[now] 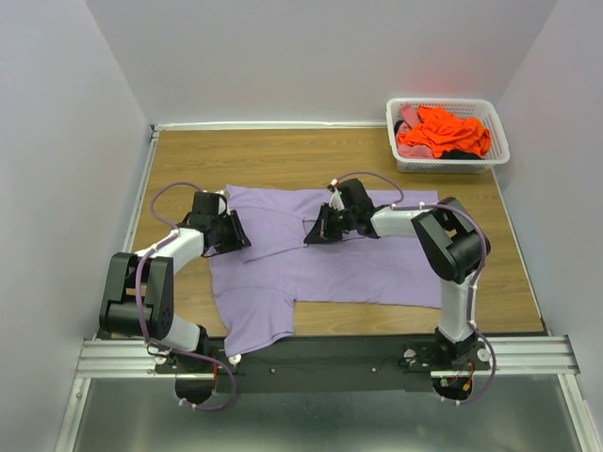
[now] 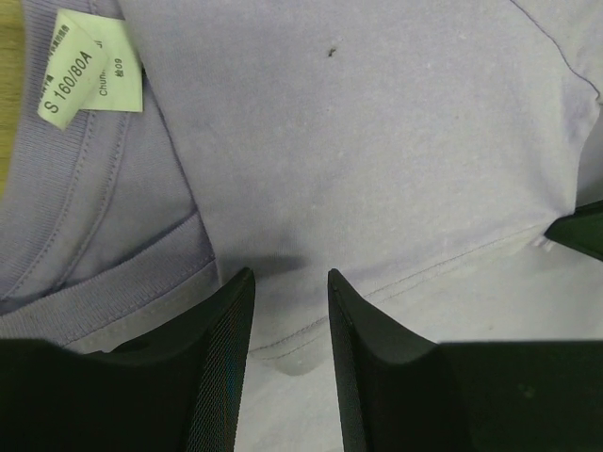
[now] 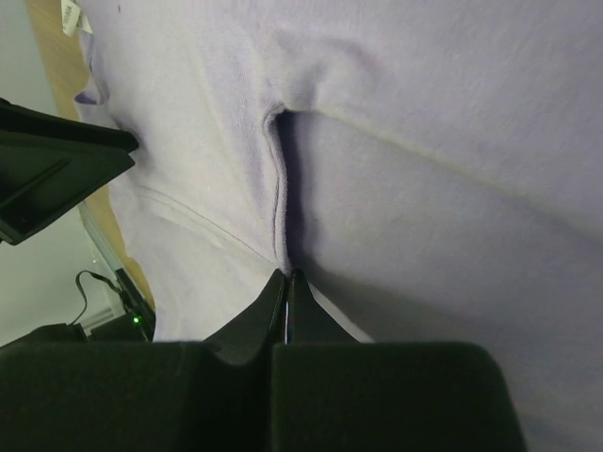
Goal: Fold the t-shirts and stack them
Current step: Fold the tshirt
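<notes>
A lavender t-shirt [image 1: 320, 264] lies spread on the wooden table, its far sleeve folded inward. Its pale neck label [image 2: 89, 66] shows in the left wrist view. My left gripper [image 1: 236, 234] is open, its jaws straddling a stitched hem of the lavender shirt [image 2: 396, 141] near the collar. My right gripper [image 1: 316, 233] is shut, pinching a raised fold of the lavender cloth [image 3: 424, 188] at the shirt's far middle. Orange and pink shirts [image 1: 443, 132] lie bunched in the basket.
A white lattice basket [image 1: 499, 155] stands at the table's far right corner. Bare wood [image 1: 283, 155] lies beyond the shirt. A white wall closes the back and sides. The metal rail [image 1: 320, 353] runs along the near edge.
</notes>
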Action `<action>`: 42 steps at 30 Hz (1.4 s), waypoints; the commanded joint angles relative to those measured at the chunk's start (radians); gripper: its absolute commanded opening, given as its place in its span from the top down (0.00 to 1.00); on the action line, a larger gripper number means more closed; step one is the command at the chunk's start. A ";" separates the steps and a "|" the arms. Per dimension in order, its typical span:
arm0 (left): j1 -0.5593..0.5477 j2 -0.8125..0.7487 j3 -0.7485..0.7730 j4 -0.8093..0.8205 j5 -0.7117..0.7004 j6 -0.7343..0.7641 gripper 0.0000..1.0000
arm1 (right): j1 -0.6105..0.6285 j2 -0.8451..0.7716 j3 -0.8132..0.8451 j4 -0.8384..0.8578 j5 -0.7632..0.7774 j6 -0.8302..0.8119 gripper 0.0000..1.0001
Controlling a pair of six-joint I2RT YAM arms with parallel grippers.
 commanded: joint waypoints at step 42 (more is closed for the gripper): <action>0.030 0.588 0.657 -0.102 -0.141 0.026 0.44 | -0.679 -0.046 0.039 -0.241 0.568 -0.263 0.46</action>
